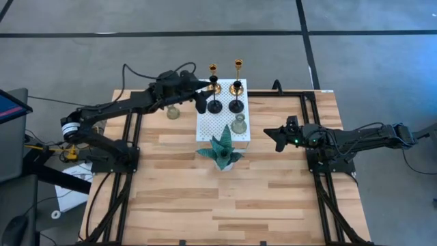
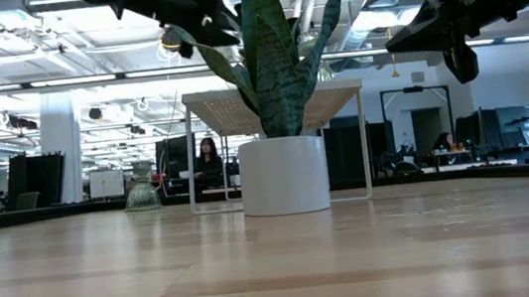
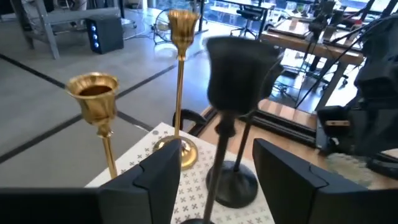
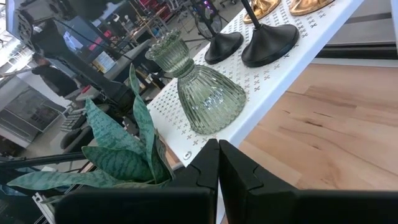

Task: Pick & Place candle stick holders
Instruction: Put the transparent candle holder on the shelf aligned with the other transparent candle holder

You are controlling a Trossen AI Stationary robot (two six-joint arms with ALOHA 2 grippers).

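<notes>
Candle stick holders fill the white perforated board (image 1: 222, 123) at the desk's (image 1: 205, 198) twelve o'clock: two gold ones (image 1: 213, 76) at the far edge, two black ones (image 1: 235, 102) before them, one grey-green bell (image 1: 238, 125) nearer. A second grey-green holder (image 1: 173, 111) stands on the wood at the board's nine o'clock. The left gripper (image 3: 211, 168), fingers spread, straddles a black stem (image 3: 217, 162). The right gripper (image 4: 217, 165), fingers pressed together, hovers at three o'clock. A teal plant (image 1: 222, 152) sits at the board's six o'clock. People stand in the room beyond.
</notes>
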